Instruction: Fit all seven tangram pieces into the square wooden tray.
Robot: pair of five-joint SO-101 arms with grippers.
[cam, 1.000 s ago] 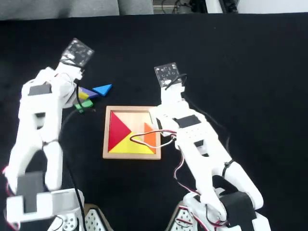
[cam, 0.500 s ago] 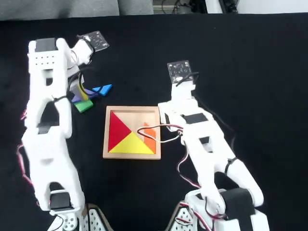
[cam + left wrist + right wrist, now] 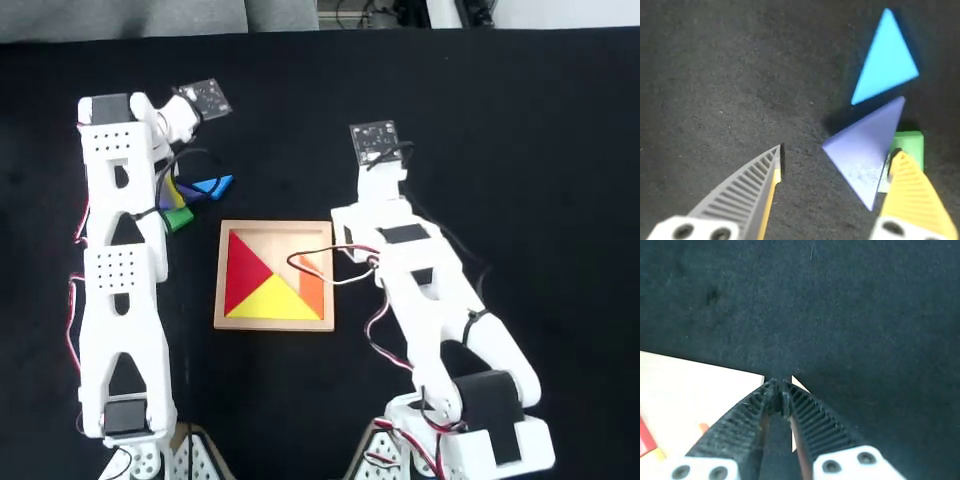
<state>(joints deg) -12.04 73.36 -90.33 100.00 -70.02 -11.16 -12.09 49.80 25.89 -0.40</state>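
Since only three pcs lie in the tray, the job looks under half done. Black table (image 3: pixel 520 150) carries two white arms. Tray (image 3: pixel 295 245) sits between them w/ red triangle (image 3: pixel 243 268), yellow triangle (image 3: pixel 268 300) and orange piece (image 3: pixel 313 290) fitted. Left pincer (image 3: pixel 838 151) gapes wide over the loose cluster near the tray, prob. to straddle the purple triangle (image 3: pixel 865 150). Right pincer (image 3: pixel 778 387) is closed, empty, at a tray corner, prob. parked clear. Loose pcs visible: three, i.e. blue triangle (image 3: pixel 885 60), purple triangle, green piece (image 3: pixel 910 145). Seventh: can't tell.
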